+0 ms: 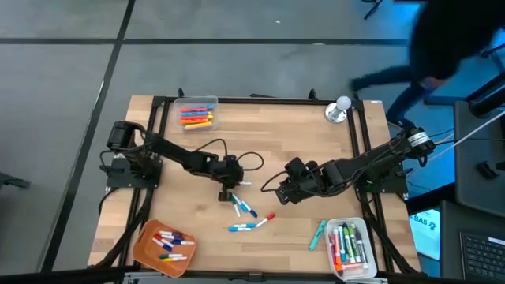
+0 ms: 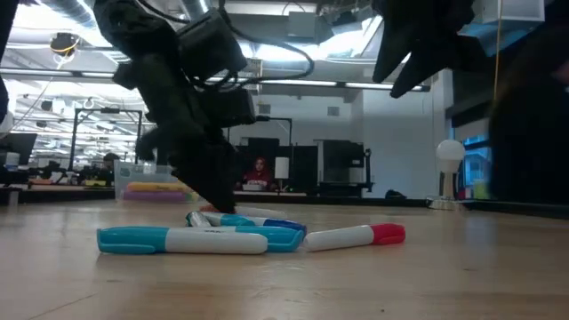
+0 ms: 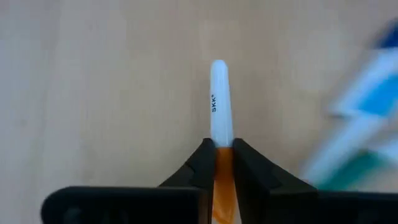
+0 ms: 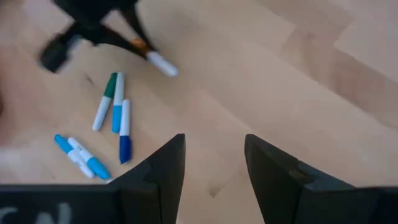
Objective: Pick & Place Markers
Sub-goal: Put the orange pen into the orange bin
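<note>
My left gripper (image 1: 229, 192) is down at the table's middle, shut on a white marker with an orange end (image 3: 219, 99). Several loose markers lie flat on the wood beside it: blue-and-white ones (image 1: 245, 208) (image 1: 241, 228), a red-capped one (image 1: 265, 220) and a teal one (image 1: 318, 234). The right wrist view shows a green one and two blue ones side by side (image 4: 115, 102), with a light-blue pair (image 4: 81, 155) closer to the camera. My right gripper (image 1: 288, 189) hangs open above the table, right of them, with nothing between its fingers (image 4: 214, 162). My left gripper pinches the marker's orange end (image 3: 222, 165) between its two fingers (image 3: 202, 162). The fingers slant down from the table's left side and lie along the marker. Its white barrel (image 3: 217, 87) sticks out beyond the fingertips, low over the wood; whether it rests there I cannot tell.
A clear bin with markers (image 1: 197, 114) stands at the far left. An orange tray with markers (image 1: 162, 246) is at the near left, and a clear bin with markers (image 1: 351, 248) at the near right. A white globe lamp on a silver base (image 1: 339, 109) stands at the far right corner.
</note>
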### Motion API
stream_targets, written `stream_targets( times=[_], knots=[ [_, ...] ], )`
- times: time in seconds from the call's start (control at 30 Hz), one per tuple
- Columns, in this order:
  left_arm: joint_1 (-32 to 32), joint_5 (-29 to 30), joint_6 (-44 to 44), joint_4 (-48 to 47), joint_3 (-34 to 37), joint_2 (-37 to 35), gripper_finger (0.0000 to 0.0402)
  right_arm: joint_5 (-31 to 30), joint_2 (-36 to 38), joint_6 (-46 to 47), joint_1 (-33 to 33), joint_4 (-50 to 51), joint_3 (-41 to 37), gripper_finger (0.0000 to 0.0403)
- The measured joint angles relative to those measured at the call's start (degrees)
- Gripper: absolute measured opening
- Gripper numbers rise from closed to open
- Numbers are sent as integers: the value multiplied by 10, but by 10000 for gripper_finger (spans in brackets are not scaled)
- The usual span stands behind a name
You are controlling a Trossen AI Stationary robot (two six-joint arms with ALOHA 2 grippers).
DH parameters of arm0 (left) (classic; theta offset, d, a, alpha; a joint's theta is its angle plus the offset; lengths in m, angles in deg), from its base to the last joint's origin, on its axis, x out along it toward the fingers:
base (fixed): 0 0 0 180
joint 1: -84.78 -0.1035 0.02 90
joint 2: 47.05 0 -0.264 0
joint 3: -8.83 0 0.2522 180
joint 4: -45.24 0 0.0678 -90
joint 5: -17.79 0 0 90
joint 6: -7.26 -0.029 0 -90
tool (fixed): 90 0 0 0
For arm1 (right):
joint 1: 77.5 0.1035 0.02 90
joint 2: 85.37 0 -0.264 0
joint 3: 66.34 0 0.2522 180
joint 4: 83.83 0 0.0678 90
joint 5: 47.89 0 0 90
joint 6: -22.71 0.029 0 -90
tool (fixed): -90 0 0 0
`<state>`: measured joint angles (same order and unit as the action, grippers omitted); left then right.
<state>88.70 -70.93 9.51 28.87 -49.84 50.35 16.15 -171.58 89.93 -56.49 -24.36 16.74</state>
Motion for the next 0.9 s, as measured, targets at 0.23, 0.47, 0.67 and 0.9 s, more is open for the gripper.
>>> stream_targets(
  times=[0.23,0.47,0.67,0.9],
  knots=[
    [53,-239,84,-206,-4,-193,38,1,0,-50,-39,-12,0,166],
    [242,-313,332,-353,-8,-360,39,22,0,-131,-79,-48,0,166],
    [380,-263,461,-346,43,-341,56,21,0,-138,-113,-87,0,166],
    [407,-265,556,-310,66,-291,67,46,0,-177,-127,-110,0,166]
  ],
)
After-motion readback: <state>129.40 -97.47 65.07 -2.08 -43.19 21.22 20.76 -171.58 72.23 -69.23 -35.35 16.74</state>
